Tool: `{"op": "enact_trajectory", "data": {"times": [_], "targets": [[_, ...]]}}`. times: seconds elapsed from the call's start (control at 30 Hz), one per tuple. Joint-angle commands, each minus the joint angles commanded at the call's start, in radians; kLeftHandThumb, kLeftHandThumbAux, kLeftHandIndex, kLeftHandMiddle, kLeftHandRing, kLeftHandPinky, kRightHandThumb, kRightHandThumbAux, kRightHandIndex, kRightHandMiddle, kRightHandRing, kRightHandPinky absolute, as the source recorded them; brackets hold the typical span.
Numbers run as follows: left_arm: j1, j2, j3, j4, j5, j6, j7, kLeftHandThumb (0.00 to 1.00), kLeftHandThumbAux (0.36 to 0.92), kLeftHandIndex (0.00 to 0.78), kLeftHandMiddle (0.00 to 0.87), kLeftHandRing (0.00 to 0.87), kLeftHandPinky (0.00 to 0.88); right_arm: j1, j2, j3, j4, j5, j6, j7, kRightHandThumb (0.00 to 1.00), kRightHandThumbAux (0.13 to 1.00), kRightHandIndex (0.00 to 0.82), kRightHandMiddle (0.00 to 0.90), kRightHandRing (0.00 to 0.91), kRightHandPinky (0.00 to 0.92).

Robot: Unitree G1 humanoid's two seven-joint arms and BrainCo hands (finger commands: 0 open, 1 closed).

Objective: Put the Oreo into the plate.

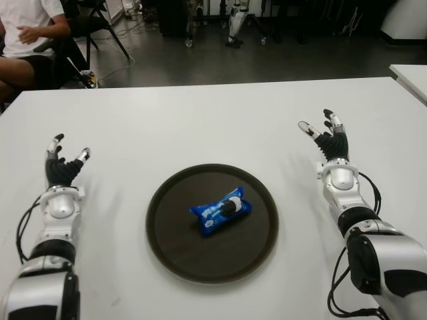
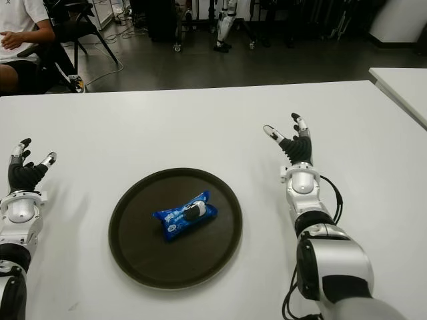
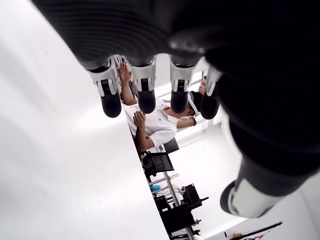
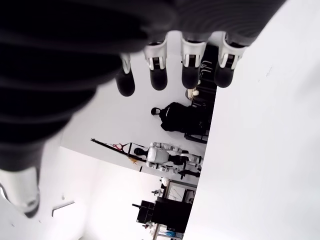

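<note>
We are viewing the blue Oreo packet [image 1: 221, 210] lying inside the dark round plate [image 1: 167, 240], near its middle, with its long axis running diagonally from the near left to the far right. We are seeing both hands well apart from it on the white desk [image 1: 200, 127]. The left hand [image 1: 61, 167] is showing to the left of the plate and the right hand [image 1: 328, 140] to the right of it and somewhat farther back; each is holding nothing, with its fingers [image 3: 146, 95] extended and spread, as the wrist views are confirming for the right fingers [image 4: 192, 67] too. We are judging the placement as already achieved: the packet is lying between the two hands, roughly as near to one as to the other, and neither is reaching toward it. At the far left a seated person [image 1: 30, 33] is showing beyond the desk.
</note>
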Motion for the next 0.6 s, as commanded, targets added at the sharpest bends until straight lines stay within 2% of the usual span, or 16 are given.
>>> {"op": "enact_trajectory", "data": {"times": [0.6], "targets": [[0.002, -0.004, 0.004, -0.004, -0.011, -0.010, -0.010, 0.000, 0.748, 0.000, 0.000, 0.000, 0.000, -0.002, -0.002, 0.007, 0.002, -0.013, 0.004, -0.014, 0.000, 0.586, 0.023, 0.000, 0.000, 0.000]]}}
